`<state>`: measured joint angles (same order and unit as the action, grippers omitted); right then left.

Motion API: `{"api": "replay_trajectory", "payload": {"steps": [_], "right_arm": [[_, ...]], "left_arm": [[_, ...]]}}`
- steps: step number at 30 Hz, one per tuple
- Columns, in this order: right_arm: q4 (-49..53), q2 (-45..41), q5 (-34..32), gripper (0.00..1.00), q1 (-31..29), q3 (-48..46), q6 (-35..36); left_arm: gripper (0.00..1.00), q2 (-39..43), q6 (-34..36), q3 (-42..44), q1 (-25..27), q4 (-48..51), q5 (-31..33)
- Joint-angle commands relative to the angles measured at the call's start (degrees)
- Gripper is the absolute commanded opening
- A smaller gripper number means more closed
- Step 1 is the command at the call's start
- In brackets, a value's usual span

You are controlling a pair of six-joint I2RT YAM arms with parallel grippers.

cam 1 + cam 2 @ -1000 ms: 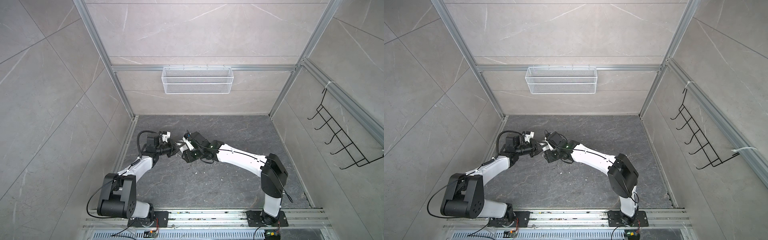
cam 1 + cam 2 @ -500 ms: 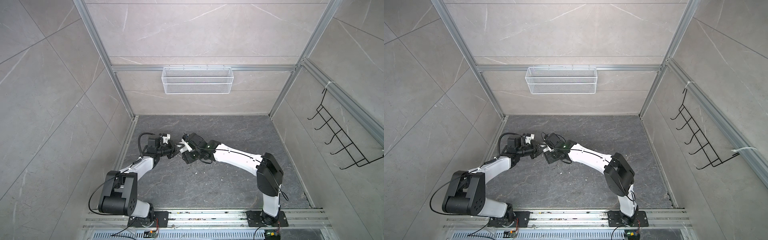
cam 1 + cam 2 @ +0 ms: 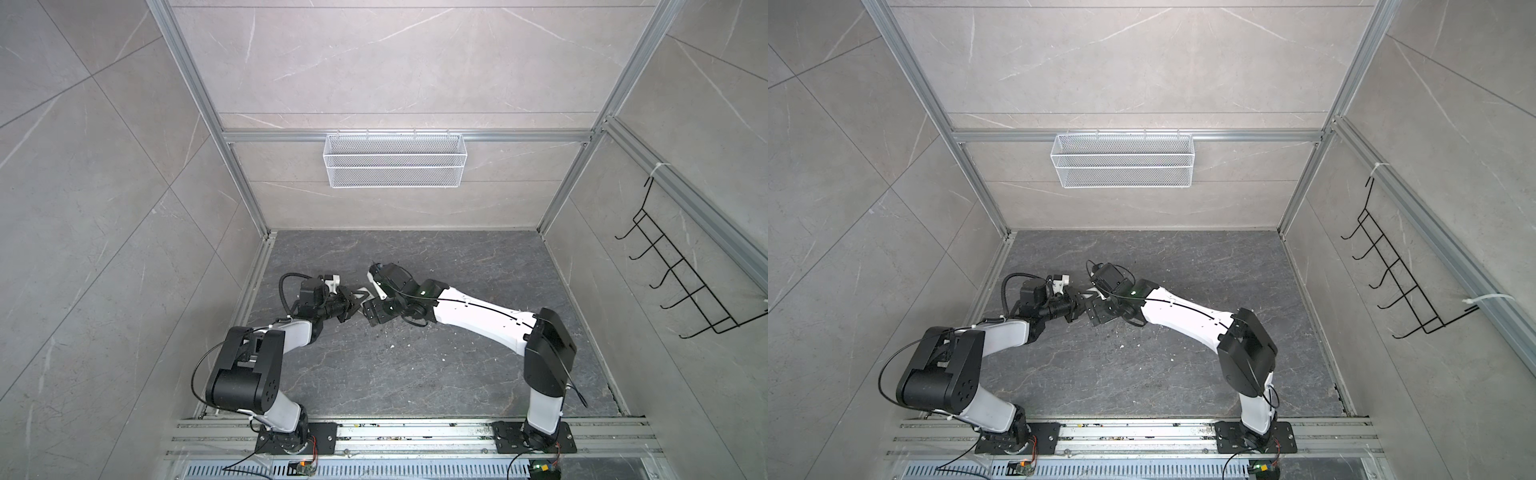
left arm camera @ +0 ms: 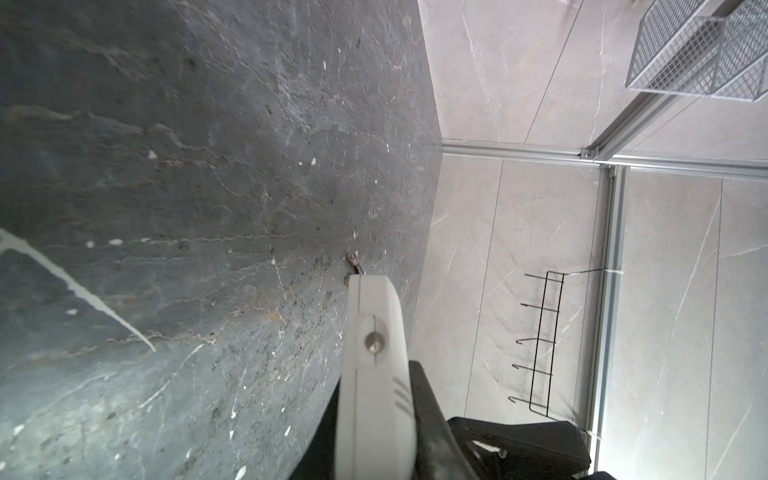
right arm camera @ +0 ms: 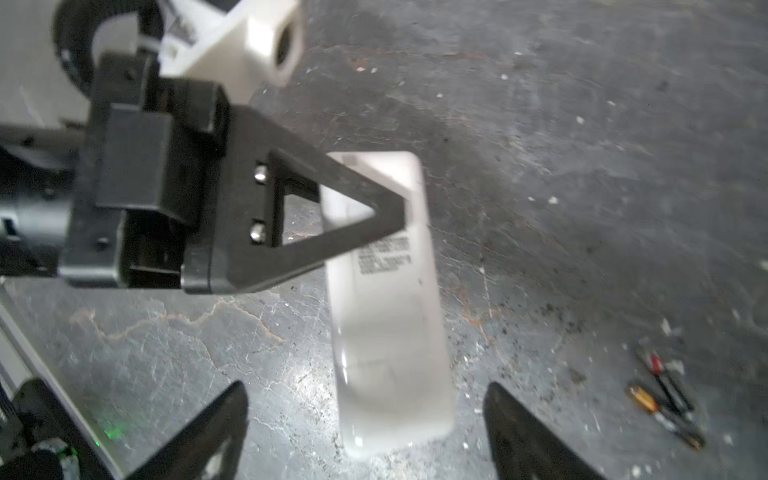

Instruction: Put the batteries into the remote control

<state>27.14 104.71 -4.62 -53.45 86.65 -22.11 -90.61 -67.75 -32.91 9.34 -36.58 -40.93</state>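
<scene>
Gripping the remote control near one end, your left gripper is clamped tight on it. One dark triangular finger lies across the white back, and the other is hidden behind the body. The remote shows its back to the right wrist camera, with a block of small black print just past the finger, too blurred to read. From the left wrist camera you see the remote edge-on, reaching out from the gripper over the dark stone floor. Whether its free end touches the floor I cannot tell.

Your right gripper stands wide open and holds nothing. Its two dark fingertips sit on either side of the remote's free end, with a clear gap on each side, touching neither edge.

You will find the batteries lying on the floor to one side of the remote, outside the right gripper's fingers and apart from the remote. They lie close together and roughly parallel. One has a red band and the other an orange-gold one. In the left wrist view, one of the batteries peeks out just past the remote's tip.

In a top view your two grippers face each other, nearly tip to tip, over the left part of the floor.
</scene>
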Motion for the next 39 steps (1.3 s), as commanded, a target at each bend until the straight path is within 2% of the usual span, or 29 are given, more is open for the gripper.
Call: {"api": "replay_trajectory", "payload": {"steps": [1, 5, 8, 10, 14, 17, 19, 22, 23, 26, 31, 36, 39], "right_arm": [[-8.11, -8.58, -8.63, 0.99, 0.0, -8.04, -8.29], [-10.66, -11.42, -12.64, 0.99, 0.96, -14.93, -18.61], [-13.83, -12.97, -14.14, 0.99, 0.97, -19.49, -24.04], [-15.73, -14.77, -15.94, 0.99, 0.79, -23.1, -27.1], [-26.37, -17.79, -15.2, 0.99, 0.78, -32.28, -29.7], [-27.17, -16.9, -14.62, 0.97, 0.76, -33.17, -31.14], [-29.3, -16.1, -12.91, 0.95, 0.8, -33.46, -30.5], [-32.31, -14.07, -9.8, 0.91, 0.8, -32.63, -29.4], [-33.23, -13.07, -9.02, 0.89, 0.8, -32.07, -29.53], [-36.48, -9.1, -6.56, 0.85, 0.76, -29.77, -31.86], [-40.1, -3.87, -2.58, 0.81, 0.93, -26.86, -38.47], [-48.44, -1.04, -1.76, 0.75, 1.94, -29.34, -44.44], [-48.67, 1.37, -1.9, 0.7, 1.92, -28.89, -46.52]], "left_arm": [[0.0, -3.51, -3.75, 2.95, 0.94, -17.45, 9.12], [0.0, -11.61, -8.15, 3.95, 2.11, -36.84, 12.29], [0.0, -16.43, -10.21, 4.25, 2.16, -44.38, 12.71], [0.0, -16.41, -7.99, 4.56, 2.38, -44.39, 12.69], [0.0, -14.11, -2.73, 7.01, 2.7, -44.41, 14.89], [0.0, -13.07, -1.05, 8.46, 3.66, -44.3, 15.67], [0.0, -12.05, 0.4, 10.62, 5.74, -44.4, 18.67], [0.0, -10.56, 6.97, 12.65, 7.55, -43.7, 22.43], [0.0, -10.78, 5.48, 12.05, 7.1, -42.82, 22.41], [0.0, -11.48, 2.89, 10.93, 5.36, -44.4, 17.04], [0.0, -6.04, 7.14, 16.66, 5.48, -44.25, 25.48], [0.0, -5.19, 6.43, 16.19, 5.43, -38.29, 26.84], [0.0, -9.5, 3.29, 16.92, 5.39, -42.81, 26.6]]}}
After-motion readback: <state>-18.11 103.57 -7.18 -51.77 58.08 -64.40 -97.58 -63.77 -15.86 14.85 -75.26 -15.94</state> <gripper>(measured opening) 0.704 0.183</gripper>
